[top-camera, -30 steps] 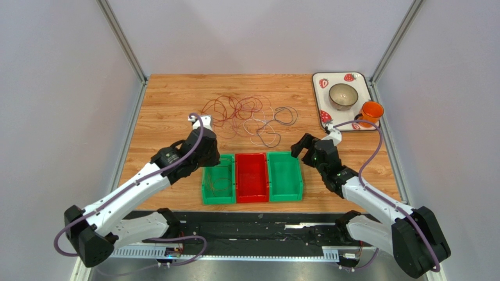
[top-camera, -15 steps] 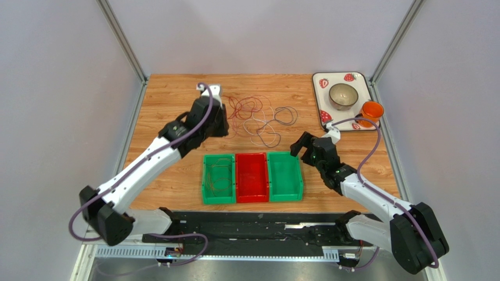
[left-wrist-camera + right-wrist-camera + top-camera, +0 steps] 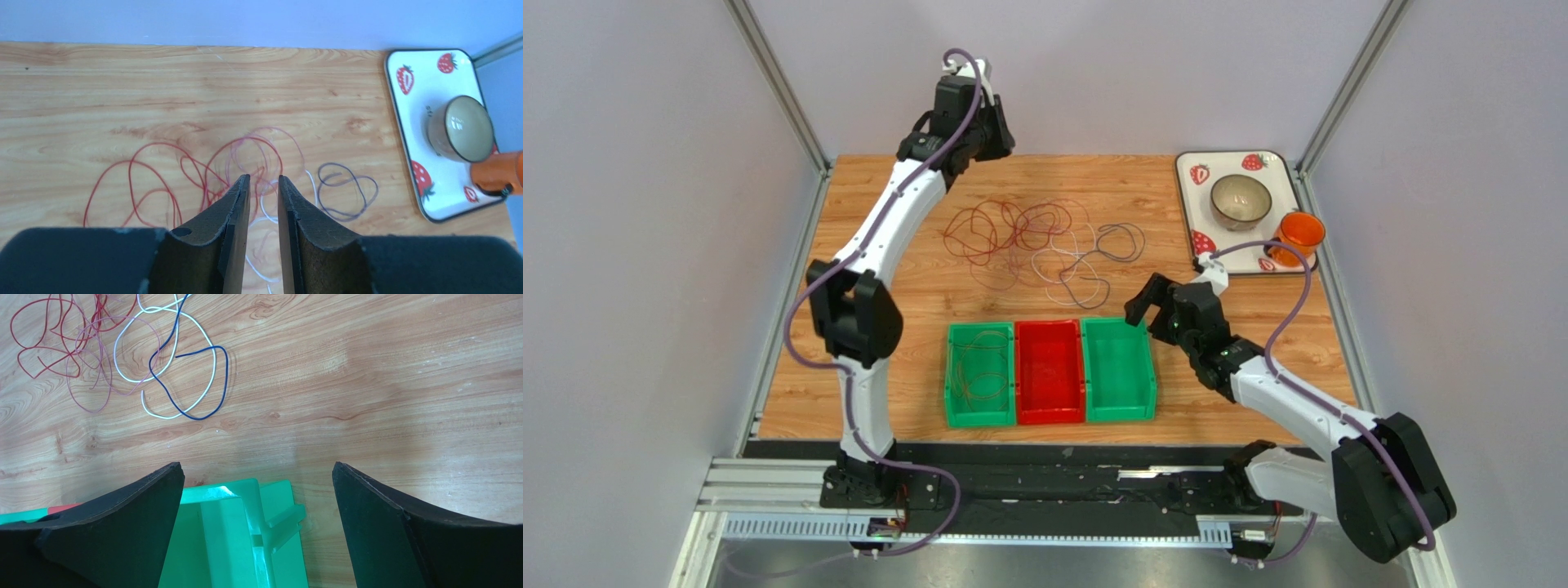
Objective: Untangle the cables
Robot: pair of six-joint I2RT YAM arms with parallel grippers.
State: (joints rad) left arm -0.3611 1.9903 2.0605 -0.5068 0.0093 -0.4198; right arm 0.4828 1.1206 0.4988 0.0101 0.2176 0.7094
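On my wooden tabletop (image 3: 891, 245) three plastic bins touch in a row: left green bin (image 3: 951, 374), red bin (image 3: 1048, 371), right green bin (image 3: 1119, 368); far right, a white strawberry-printed tray (image 3: 1192, 202) carries a grey bowl (image 3: 1241, 200); an orange cup (image 3: 1300, 233) stands at its near corner.

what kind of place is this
Probably a robot lab test cell, not a home: left arm and right arm bolted to a rail, plain panels around the table, staged cables, bins and tray.
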